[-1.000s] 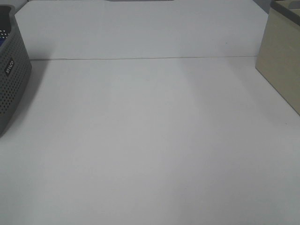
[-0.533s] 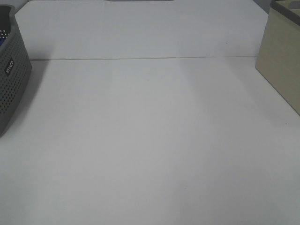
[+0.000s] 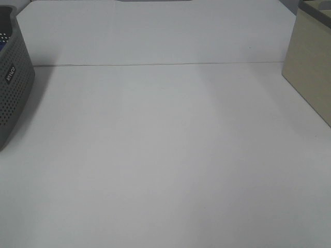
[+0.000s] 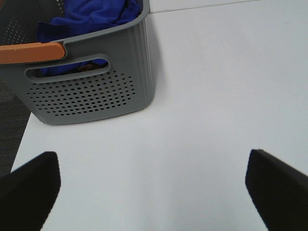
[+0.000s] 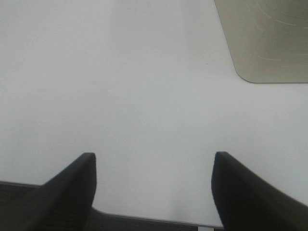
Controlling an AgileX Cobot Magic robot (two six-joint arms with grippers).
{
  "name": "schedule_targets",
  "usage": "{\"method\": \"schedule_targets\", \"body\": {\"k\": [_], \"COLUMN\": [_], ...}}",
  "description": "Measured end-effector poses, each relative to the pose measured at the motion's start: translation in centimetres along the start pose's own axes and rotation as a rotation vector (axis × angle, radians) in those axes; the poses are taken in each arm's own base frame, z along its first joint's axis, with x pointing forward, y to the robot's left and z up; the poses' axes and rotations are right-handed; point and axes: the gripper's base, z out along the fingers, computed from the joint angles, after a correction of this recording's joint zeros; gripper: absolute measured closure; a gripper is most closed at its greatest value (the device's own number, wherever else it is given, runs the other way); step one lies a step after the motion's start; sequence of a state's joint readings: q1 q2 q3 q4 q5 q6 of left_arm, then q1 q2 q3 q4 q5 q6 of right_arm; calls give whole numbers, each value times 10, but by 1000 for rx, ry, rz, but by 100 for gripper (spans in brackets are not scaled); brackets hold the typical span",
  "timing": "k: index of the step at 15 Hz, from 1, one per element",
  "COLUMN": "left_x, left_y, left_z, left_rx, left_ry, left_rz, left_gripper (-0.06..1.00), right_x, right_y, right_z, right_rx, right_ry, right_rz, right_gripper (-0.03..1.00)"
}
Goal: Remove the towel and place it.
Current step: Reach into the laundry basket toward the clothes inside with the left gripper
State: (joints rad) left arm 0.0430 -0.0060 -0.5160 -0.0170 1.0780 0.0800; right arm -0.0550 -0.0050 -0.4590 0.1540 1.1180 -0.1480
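The royal-blue towel (image 4: 91,12) lies bunched inside a grey perforated basket (image 4: 91,96) with an orange handle (image 4: 31,52), seen in the left wrist view. The basket also shows at the left edge of the exterior view (image 3: 13,88). My left gripper (image 4: 154,192) is open and empty, some way short of the basket over the white table. My right gripper (image 5: 154,187) is open and empty near the table's front edge. Neither arm shows in the exterior view.
A beige box (image 3: 310,67) stands at the table's right; its rounded corner shows in the right wrist view (image 5: 264,38). A seam (image 3: 155,64) runs across the white table (image 3: 165,155). Dark floor lies beyond the table edge by the basket (image 4: 12,125).
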Motion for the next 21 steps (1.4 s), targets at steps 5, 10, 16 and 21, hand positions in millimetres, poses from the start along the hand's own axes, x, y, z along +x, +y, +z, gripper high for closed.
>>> {"method": "schedule_targets", "body": {"k": [5, 10, 16, 21], "left_x": [0, -2, -91, -175], "left_y": [0, 0, 5, 24], "left_z": [0, 1, 6, 66], "left_rx": [0, 2, 68, 38], "left_ry": [0, 15, 231, 387], "left_rz": [0, -1, 271, 660], "left_gripper": [-5, -5, -5, -5], "right_x": [0, 0, 0, 0], "right_y": [0, 0, 0, 0], "right_z": [0, 0, 0, 0], "right_rx": [0, 0, 0, 0], "right_ry": [0, 0, 0, 0], "right_rz": [0, 0, 0, 0], "right_gripper": [29, 29, 29, 29]}}
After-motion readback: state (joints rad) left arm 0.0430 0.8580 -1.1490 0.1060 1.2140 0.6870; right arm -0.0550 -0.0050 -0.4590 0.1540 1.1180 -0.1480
